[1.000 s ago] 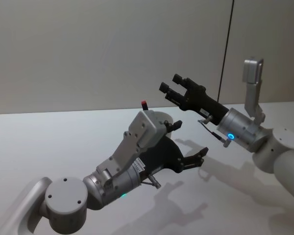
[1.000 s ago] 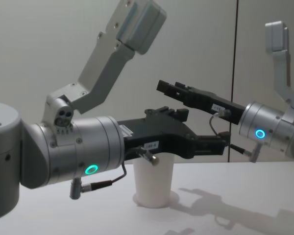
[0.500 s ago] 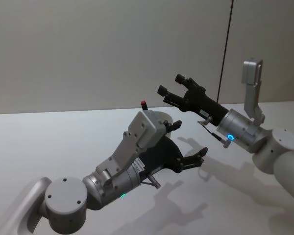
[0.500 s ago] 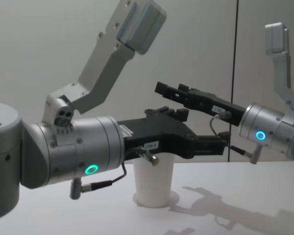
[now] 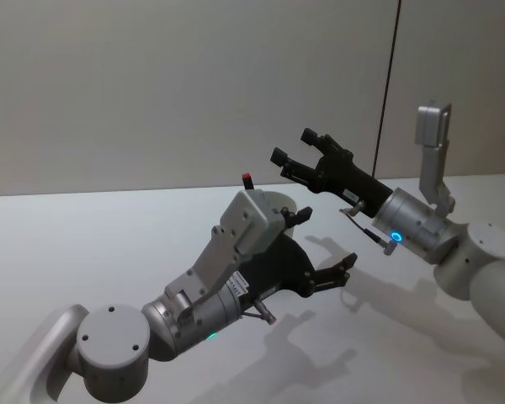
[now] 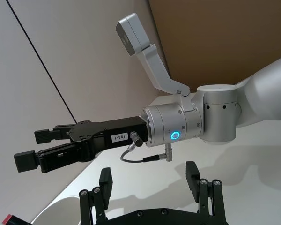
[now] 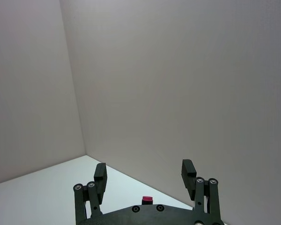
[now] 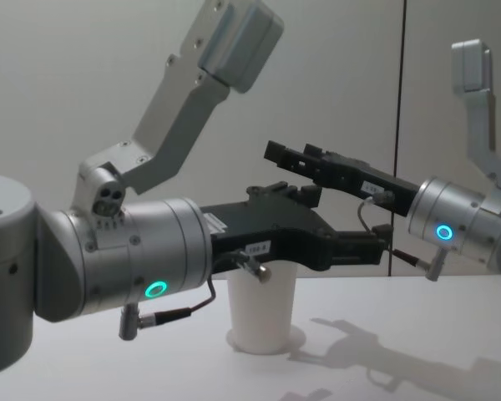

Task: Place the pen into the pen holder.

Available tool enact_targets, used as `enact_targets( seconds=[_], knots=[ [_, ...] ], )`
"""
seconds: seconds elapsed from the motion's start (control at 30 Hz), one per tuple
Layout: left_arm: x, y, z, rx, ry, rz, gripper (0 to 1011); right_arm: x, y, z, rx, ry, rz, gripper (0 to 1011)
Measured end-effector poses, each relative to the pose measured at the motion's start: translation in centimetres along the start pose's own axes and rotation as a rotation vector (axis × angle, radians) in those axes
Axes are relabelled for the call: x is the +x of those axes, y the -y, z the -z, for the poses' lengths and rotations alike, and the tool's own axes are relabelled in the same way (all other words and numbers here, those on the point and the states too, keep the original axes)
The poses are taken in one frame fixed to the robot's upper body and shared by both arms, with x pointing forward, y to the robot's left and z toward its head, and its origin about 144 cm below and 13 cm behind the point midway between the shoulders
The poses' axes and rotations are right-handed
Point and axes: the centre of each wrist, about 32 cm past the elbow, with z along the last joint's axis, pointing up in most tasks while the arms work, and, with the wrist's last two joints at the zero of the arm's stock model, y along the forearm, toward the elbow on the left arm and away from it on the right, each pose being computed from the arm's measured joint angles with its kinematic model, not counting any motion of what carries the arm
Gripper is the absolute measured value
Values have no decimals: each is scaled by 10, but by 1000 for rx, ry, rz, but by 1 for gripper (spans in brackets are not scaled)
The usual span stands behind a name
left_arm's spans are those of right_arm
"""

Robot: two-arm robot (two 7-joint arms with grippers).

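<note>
Behind the left gripper (image 8: 351,230), open and empty, stands the cup (image 8: 261,309). A red pen tip (image 5: 247,179) rises upright out of it. Right gripper (image 5: 293,152), open and empty, hovers higher, farther off.

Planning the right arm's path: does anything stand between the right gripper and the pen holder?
No: the open left gripper hangs in front of the pen holder, below the right gripper.
</note>
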Motion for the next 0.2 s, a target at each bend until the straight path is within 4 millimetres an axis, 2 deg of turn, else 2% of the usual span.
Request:
enact_targets(
  seconds=[0.2],
  knots=[
    [0, 0, 0, 0, 0, 0, 1000, 0, 0, 0, 0, 1, 0, 1001]
  ],
)
